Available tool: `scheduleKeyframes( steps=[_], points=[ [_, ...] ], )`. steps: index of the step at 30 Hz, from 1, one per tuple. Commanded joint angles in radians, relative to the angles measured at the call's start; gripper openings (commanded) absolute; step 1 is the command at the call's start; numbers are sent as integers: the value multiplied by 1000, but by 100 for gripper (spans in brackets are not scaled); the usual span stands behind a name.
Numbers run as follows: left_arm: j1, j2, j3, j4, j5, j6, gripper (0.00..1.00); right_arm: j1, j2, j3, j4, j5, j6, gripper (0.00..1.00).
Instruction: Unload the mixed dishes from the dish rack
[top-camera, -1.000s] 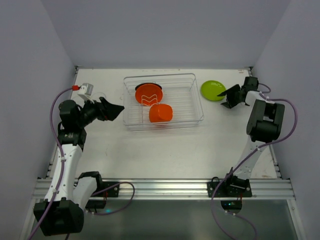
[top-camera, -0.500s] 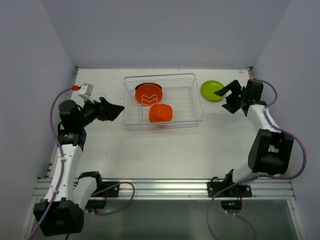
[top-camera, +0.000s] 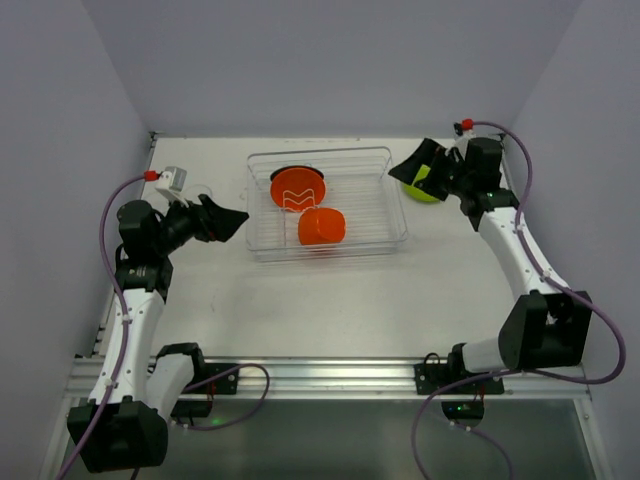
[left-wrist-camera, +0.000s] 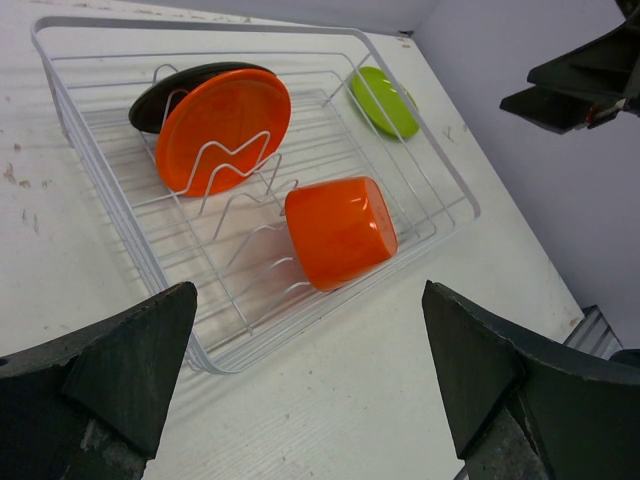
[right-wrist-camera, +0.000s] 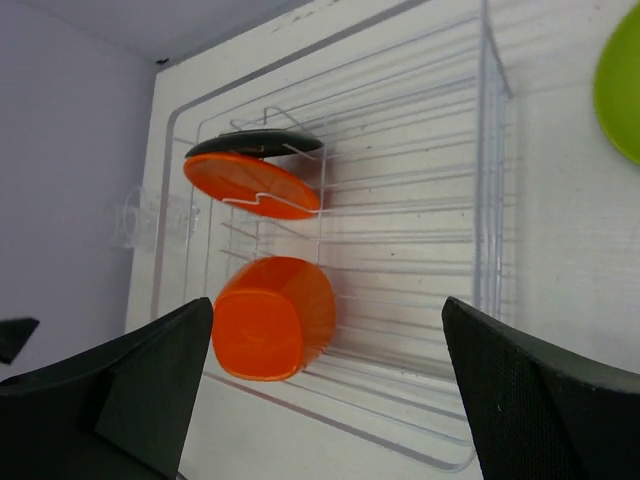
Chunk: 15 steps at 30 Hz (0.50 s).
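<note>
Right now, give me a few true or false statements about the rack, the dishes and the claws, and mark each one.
1. The green plate lies on the table, outside the rack. True.
2. The orange cup stands upright. False: it lies on its side in the rack.
3. The orange plate stands on edge in the rack, with a black plate behind it. True.
4. The right claw grips the green plate. False: it is open and holds nothing.

White table (top-camera: 330, 300) enclosed by pale lavender walls (top-camera: 330, 60).
</note>
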Motion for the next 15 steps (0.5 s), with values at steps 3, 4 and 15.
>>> scheduleKeyframes(
  steps=[3,4,15],
  points=[
    [-2,-13,-19,47,6,-7,100,117,48,194,-23,-32,-212,99],
    [-2,-13,-19,45,6,-7,100,128,63,215,-36,-33,-231,99],
    [0,-11,-21,47,6,-5,100,258,155,263,159,-88,-410,99]
  ],
)
